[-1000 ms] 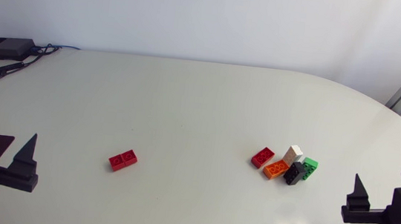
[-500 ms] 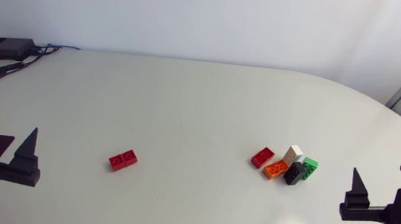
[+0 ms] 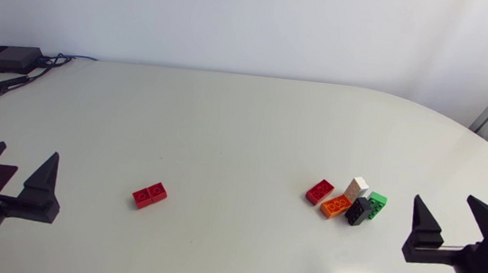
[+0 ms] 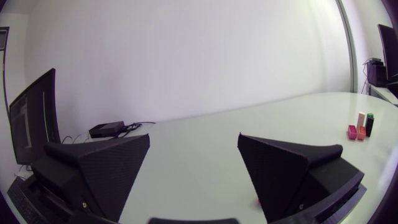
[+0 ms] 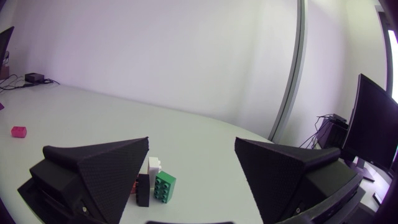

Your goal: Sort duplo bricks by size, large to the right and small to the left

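Two small red bricks lie side by side left of the table's middle. At the right, several bricks lie bunched together: red, orange, white, black and green. My left gripper stands open at the near left edge, well apart from the two small red bricks. My right gripper stands open at the near right, a short way right of the bunch. The right wrist view has its gripper empty, with the white brick and green brick just ahead. The left gripper holds nothing.
A black box with cables sits at the table's back left corner. Bare white tabletop stretches between the two small red bricks and the bunch, and across the whole back half.
Both grippers have edged a little inward toward the table's middle, the left to the right and the right to the left. The bricks have not moved.
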{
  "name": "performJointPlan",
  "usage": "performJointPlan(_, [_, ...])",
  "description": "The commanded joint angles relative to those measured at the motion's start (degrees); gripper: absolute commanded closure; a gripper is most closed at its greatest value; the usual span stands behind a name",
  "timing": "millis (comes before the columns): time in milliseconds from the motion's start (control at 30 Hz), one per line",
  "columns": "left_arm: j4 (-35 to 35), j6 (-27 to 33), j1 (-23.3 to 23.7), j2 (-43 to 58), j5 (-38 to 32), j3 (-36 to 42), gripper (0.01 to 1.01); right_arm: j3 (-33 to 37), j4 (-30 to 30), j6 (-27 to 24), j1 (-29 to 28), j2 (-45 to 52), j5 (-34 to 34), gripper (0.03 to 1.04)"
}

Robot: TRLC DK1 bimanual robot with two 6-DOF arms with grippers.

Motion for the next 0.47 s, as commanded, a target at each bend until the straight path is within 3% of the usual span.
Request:
performJointPlan(0, [1.68, -4.2, -0.54, -0.53, 0.98, -2.02, 0.046, -2.63, 0.56, 4.21, 1.34, -0.5, 0.59, 0.07])
performJointPlan(267, [5.04, -11.44, -1.32, -0.32, 2.91, -4.04, 0.046, -3.26, 2.19, 11.86, 5.13, -0.73, 0.77, 0.07])
performJointPlan(433, [5.06, -11.49, -1.32, -0.32, 2.92, -4.05, 0.046, -3.27, 2.2, 11.9, 5.15, -0.73, 0.78, 0.07])
